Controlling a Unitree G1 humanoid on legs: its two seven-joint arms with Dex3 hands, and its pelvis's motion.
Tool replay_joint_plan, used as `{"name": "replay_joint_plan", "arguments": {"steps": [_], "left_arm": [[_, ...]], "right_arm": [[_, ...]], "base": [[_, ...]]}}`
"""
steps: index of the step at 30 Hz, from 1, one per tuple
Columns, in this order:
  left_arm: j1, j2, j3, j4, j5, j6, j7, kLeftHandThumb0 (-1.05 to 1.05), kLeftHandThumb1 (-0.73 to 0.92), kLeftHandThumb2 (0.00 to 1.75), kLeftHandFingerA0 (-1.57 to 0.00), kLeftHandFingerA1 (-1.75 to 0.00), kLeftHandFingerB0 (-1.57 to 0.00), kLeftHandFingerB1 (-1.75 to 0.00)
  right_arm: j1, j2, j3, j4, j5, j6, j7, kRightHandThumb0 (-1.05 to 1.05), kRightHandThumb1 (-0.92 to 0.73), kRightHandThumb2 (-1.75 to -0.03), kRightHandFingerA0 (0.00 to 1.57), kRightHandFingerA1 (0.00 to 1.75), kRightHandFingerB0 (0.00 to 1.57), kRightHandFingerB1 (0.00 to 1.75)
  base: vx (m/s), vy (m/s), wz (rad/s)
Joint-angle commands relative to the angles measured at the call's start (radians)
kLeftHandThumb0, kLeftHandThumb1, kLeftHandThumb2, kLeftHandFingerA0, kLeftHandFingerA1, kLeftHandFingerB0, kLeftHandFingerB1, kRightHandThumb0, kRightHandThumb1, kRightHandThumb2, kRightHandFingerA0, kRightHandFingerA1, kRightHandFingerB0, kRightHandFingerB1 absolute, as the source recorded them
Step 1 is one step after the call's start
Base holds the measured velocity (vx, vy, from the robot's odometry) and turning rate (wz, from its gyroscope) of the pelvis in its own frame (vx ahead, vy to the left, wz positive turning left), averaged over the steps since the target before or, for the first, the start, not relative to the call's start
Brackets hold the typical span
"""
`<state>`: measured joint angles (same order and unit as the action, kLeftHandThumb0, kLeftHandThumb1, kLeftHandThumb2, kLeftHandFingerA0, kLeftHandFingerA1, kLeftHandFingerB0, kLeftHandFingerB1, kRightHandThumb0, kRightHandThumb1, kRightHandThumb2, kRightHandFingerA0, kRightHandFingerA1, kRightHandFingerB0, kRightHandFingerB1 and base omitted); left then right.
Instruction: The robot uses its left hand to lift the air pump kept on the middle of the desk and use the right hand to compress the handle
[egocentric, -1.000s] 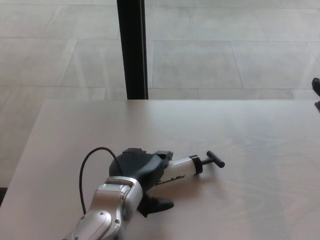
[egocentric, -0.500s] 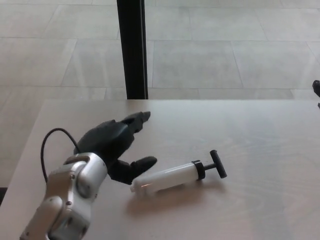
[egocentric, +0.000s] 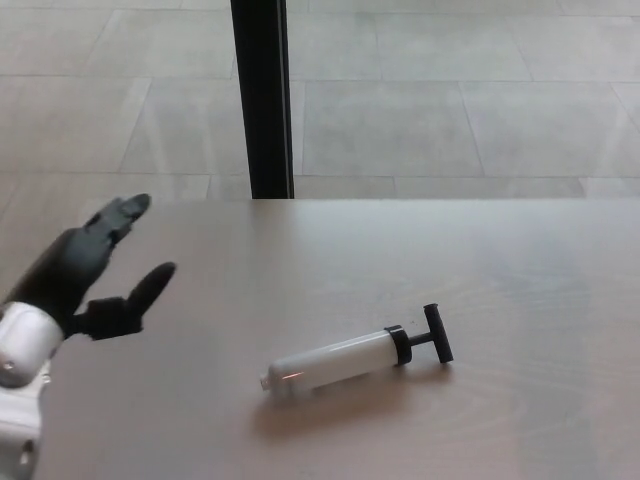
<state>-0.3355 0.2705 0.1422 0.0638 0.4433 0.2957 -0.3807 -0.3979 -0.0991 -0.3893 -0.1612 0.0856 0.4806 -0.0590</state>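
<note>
White-bodied, the air pump (egocentric: 335, 361) lies flat near the middle of the desk (egocentric: 520, 270), long axis running left to right, black handle (egocentric: 437, 333) at its right end. Well apart on its left, the left hand (egocentric: 90, 275) hovers empty, fingers spread. Nothing lies between. No right hand shows.

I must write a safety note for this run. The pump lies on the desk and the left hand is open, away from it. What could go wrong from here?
1. The pump is a round cylinder lying on its side on the smooth desk; a nudge from the left hand might roll it away.
2. Its handle sticks out to the right; a grasp too near it could leave the right hand no room.
3. The right hand is out of view, so its path cannot be checked.
</note>
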Motion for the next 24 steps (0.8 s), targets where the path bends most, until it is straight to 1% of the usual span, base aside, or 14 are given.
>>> {"name": "replay_joint_plan", "arguments": {"steps": [1,7,8,10,12,13,15,16,17,18,19,21,23,24], "left_arm": [[0.275,0.298,1.137,0.520,-0.881,-0.031,-0.198,-0.78,0.66,1.08,-0.03,-0.48,-0.02,-0.28],[0.357,0.333,1.249,0.663,-0.922,-0.088,-0.131,-0.85,0.72,1.10,-0.15,-0.53,0.00,-0.31],[0.368,0.334,1.254,0.697,-0.924,-0.110,-0.121,-0.84,0.70,1.04,-0.10,-0.49,-0.06,-0.36],[0.380,0.330,1.261,0.717,-0.926,-0.125,-0.124,-0.84,0.69,1.03,-0.10,-0.50,-0.06,-0.37],[0.395,0.319,1.266,0.794,-0.931,-0.162,-0.088,-0.38,0.48,1.09,-0.01,-0.50,0.00,-0.50],[0.397,0.318,1.267,0.811,-0.928,-0.170,-0.085,-0.80,0.92,0.68,-0.18,-0.42,-0.09,-0.27],[0.407,0.306,1.265,0.831,-0.921,-0.192,-0.085,-0.78,0.92,0.70,-0.17,-0.42,-0.08,-0.27],[0.416,0.303,1.264,0.858,-0.916,-0.205,-0.086,-0.38,0.49,1.10,-0.01,-0.50,0.00,-0.50],[0.424,0.299,1.261,0.876,-0.913,-0.214,-0.085,-0.38,0.49,1.10,-0.01,-0.50,0.00,-0.50],[0.432,0.294,1.261,0.908,-0.905,-0.230,-0.081,-0.80,0.71,1.07,-0.16,-0.52,-0.04,-0.41],[0.440,0.288,1.261,0.929,-0.900,-0.240,-0.072,-0.81,0.90,0.67,-0.21,-0.42,-0.14,-0.30],[0.451,0.284,1.266,0.968,-0.897,-0.250,-0.069,-0.82,0.86,0.66,-0.22,-0.42,-0.15,-0.30],[0.465,0.288,1.258,1.017,-0.873,-0.271,-0.033,-0.85,0.83,0.64,-0.28,-0.43,-0.20,-0.31],[0.469,0.292,1.267,1.042,-0.872,-0.270,-0.006,-0.83,0.82,0.64,-0.28,-0.45,-0.21,-0.32]], "right_arm": [[0.183,-0.271,-0.314,0.196,0.090,-0.060,0.109,-0.84,-0.85,-0.83,0.26,0.65,0.22,0.39],[0.228,-0.310,-0.385,0.295,0.116,-0.109,0.126,-0.77,-0.78,-1.12,0.25,0.66,0.15,0.47],[0.238,-0.319,-0.398,0.316,0.121,-0.115,0.131,-0.81,-0.92,-0.78,0.25,0.69,0.18,0.36],[0.250,-0.326,-0.398,0.341,0.111,-0.132,0.128,-0.83,-0.92,-0.78,0.29,0.73,0.20,0.36],[0.287,-0.361,-0.387,0.404,0.064,-0.158,0.112,-0.80,-0.92,-0.76,0.32,0.70,0.24,0.36],[0.294,-0.369,-0.385,0.420,0.058,-0.167,0.112,-0.81,-0.92,-0.76,0.33,0.66,0.24,0.36],[0.309,-0.383,-0.385,0.454,0.050,-0.185,0.109,-0.81,-0.92,-0.75,0.34,0.68,0.25,0.36],[0.323,-0.388,-0.388,0.478,0.050,-0.198,0.108,-0.75,-0.92,-0.75,0.32,0.73,0.25,0.37],[0.333,-0.391,-0.392,0.495,0.048,-0.206,0.108,-0.75,-0.92,-0.75,0.32,0.73,0.25,0.37],[0.346,-0.399,-0.397,0.526,0.051,-0.221,0.113,-0.76,-0.92,-0.75,0.31,0.71,0.21,0.38],[0.361,-0.404,-0.403,0.550,0.056,-0.233,0.124,-0.75,-0.77,-1.10,0.31,0.72,0.15,0.49],[0.385,-0.406,-0.410,0.579,0.056,-0.260,0.125,-0.74,-0.77,-1.10,0.31,0.70,0.13,0.48],[0.402,-0.417,-0.423,0.633,0.064,-0.273,0.131,-0.77,-0.92,-0.74,0.29,0.69,0.12,0.36],[0.417,-0.427,-0.434,0.675,0.068,-0.292,0.133,-0.78,-0.75,-1.12,0.23,0.64,0.04,0.41]], "base": [[0.00,0.000,0.00],[0.00,0.000,0.00],[0.00,0.000,0.00],[0.00,0.000,0.00],[0.00,0.000,0.00],[0.00,0.000,0.00],[0.00,0.000,0.00],[0.00,0.000,0.00],[0.00,0.000,0.00],[0.00,0.000,0.00],[0.00,0.000,0.00],[0.00,0.000,0.00],[0.00,0.000,0.00],[0.00,0.000,0.00]]}}
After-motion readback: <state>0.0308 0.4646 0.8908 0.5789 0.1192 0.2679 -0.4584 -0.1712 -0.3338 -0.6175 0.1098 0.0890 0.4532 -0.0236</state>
